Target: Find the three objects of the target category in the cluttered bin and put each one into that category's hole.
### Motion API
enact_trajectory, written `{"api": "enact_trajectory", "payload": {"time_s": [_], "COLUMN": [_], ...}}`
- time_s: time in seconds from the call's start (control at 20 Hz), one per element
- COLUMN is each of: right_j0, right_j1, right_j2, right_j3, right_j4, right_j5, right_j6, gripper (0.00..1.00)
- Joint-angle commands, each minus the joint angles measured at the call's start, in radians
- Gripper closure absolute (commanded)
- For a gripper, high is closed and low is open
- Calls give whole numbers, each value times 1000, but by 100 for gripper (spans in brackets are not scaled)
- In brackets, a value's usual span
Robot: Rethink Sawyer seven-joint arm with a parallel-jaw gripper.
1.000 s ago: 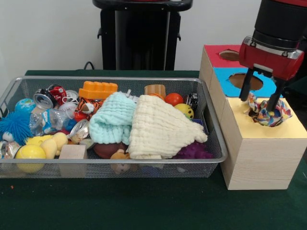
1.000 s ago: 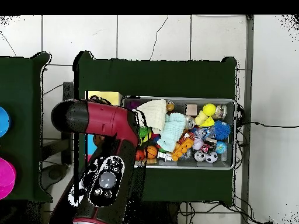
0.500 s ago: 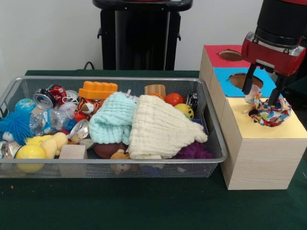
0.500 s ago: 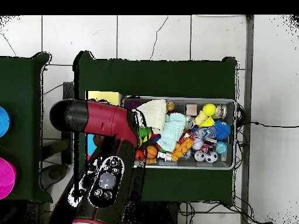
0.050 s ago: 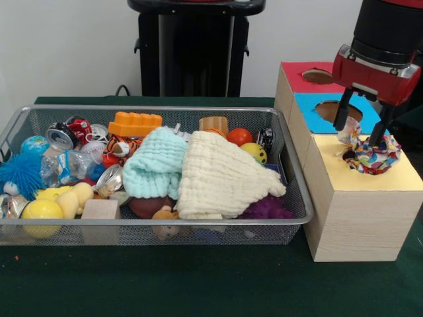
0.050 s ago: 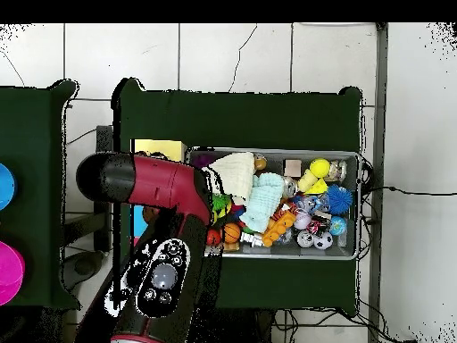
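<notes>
Gripper hangs over the yellow-topped section of the wooden box, fingers spread apart, one on each side of a multicolored cloth bundle. The bundle sits in the yellow section's hole, bunched up and partly sticking out above the surface. Fingertips are just at or above the bundle's top; cannot tell if they touch it. Nothing is clamped.

The box has three colored tops in a row: yellow nearest, then blue with a hole, then red with a hole. Blue and red holes show nothing in them.

The wire basket stands just beside the box on the green table, packed full. A mint cloth and a cream cloth lie on top in the middle, touching each other. Behind them: an orange plastic block, a wooden cylinder, an orange ball, a yellow ball. Left end: a crushed can, a blue spiky ball, a clear plastic bottle, a yellow ball at the front corner, a wooden cube. A purple fuzzy thing pokes out under the cream cloth at the right.

Overhead, the red arm covers most of the box; the basket's contents show to its right.
</notes>
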Motion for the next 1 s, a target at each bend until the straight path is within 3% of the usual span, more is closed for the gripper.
{"api": "enact_trajectory", "payload": {"time_s": [0.05, 0.45, 1.0], "right_j0": [-1, 19, 27], "right_j1": [46, 76, 121], "right_j2": [58, 1, -53], "right_j3": [35, -10, -31], "right_j4": [16, -28, -33], "right_j5": [20, -4, -60], "right_j6": [222, 215, 204], "gripper": [0, 0, 0]}}
